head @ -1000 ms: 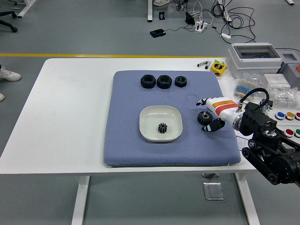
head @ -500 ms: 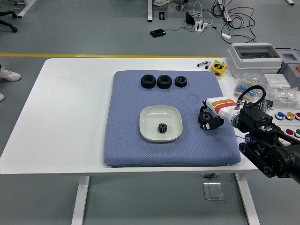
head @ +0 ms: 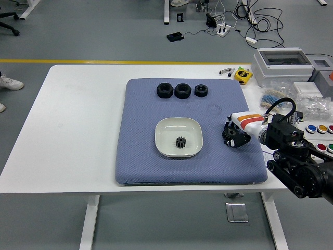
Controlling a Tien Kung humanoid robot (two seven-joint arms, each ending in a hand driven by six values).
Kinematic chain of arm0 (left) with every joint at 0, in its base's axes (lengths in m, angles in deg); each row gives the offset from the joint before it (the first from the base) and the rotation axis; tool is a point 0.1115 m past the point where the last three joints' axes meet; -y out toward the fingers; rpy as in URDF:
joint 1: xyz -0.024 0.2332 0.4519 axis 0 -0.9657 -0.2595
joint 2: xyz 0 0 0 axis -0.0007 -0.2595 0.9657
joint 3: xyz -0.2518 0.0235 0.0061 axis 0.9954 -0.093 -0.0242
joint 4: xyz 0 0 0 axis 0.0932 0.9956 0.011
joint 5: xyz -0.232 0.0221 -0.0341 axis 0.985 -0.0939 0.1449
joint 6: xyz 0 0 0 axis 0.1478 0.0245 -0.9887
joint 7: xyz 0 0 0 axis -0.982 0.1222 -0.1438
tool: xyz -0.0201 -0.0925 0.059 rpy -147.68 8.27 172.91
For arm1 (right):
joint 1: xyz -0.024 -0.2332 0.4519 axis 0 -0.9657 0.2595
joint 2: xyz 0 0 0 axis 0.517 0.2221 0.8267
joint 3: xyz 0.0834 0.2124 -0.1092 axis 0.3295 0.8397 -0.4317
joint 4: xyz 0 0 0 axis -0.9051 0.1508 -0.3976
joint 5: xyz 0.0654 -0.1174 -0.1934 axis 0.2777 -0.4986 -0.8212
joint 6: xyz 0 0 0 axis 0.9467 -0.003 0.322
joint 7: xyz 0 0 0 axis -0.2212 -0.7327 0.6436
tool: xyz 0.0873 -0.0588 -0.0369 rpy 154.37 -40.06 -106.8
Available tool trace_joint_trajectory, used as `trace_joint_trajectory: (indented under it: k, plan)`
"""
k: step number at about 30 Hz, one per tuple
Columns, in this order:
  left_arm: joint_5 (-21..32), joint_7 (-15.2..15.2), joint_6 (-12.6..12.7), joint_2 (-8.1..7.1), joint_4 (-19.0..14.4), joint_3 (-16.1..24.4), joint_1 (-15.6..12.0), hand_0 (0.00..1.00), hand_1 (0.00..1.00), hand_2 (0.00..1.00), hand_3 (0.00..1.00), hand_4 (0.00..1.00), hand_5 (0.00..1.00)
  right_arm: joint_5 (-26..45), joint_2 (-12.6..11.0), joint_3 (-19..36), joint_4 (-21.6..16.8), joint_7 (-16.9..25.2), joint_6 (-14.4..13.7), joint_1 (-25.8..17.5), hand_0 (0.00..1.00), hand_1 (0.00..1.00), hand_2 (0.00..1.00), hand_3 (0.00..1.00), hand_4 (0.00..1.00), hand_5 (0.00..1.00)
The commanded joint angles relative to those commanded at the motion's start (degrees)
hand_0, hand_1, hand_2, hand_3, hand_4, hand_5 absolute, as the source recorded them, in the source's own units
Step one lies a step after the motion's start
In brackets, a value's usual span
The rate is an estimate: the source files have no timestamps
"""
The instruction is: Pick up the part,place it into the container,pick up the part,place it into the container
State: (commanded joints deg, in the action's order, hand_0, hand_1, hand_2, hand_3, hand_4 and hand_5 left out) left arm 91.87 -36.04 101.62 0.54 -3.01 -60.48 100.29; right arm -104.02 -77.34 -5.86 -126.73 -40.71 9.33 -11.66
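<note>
A black gear (head: 227, 134) sits at the right side of the blue mat (head: 140, 156), right of the white dish (head: 164, 130). My right hand (head: 235, 136), white with orange and red bands, comes in from the right, and its black fingers are curled around this gear. Whether the gear still touches the mat, I cannot tell. A second small black gear (head: 180, 142) stands inside the dish. My left arm is out of the picture.
Three black nuts (head: 182, 90) lie in a row at the mat's far edge. Off the mat at the right stand a grey box (head: 283, 65), a yellow tape measure (head: 242, 75), bagged parts and a button panel (head: 318, 130).
My right hand moved in over the gear from the right and its fingers curled shut around it. The gear has shifted slightly right and toward me with the hand.
</note>
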Motion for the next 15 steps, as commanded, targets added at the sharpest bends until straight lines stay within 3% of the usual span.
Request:
trace_joint_trajectory:
  k: [1,6,7,15]
  plan:
    - [0.00,0.00,0.01,0.00,0.01,0.03,0.02,0.696,0.613,0.643,0.558,0.565,0.582,-0.03,-0.05,0.02,-0.03,0.12,-0.16,-0.01,0.244,0.421,0.461,0.508,0.712,0.172]
    - [0.24,-0.07,0.01,-0.02,0.04,-0.11,0.08,0.696,0.613,0.643,0.558,0.565,0.582,-0.25,-0.38,0.21,-0.38,0.45,-0.48,-0.09,0.244,0.421,0.461,0.508,0.712,0.172]
    - [0.29,-0.08,0.01,-0.02,0.05,-0.13,0.09,0.696,0.611,0.643,0.558,0.565,0.583,-0.28,-0.43,0.24,-0.45,0.42,-0.42,-0.11,0.198,0.370,0.426,0.483,0.917,0.063]
    - [0.34,-0.10,0.00,-0.04,0.07,-0.17,0.17,0.696,0.610,0.643,0.558,0.565,0.583,-0.82,-0.92,0.63,-2.35,0.20,-0.38,-0.23,0.170,0.345,0.413,0.470,0.901,0.083]
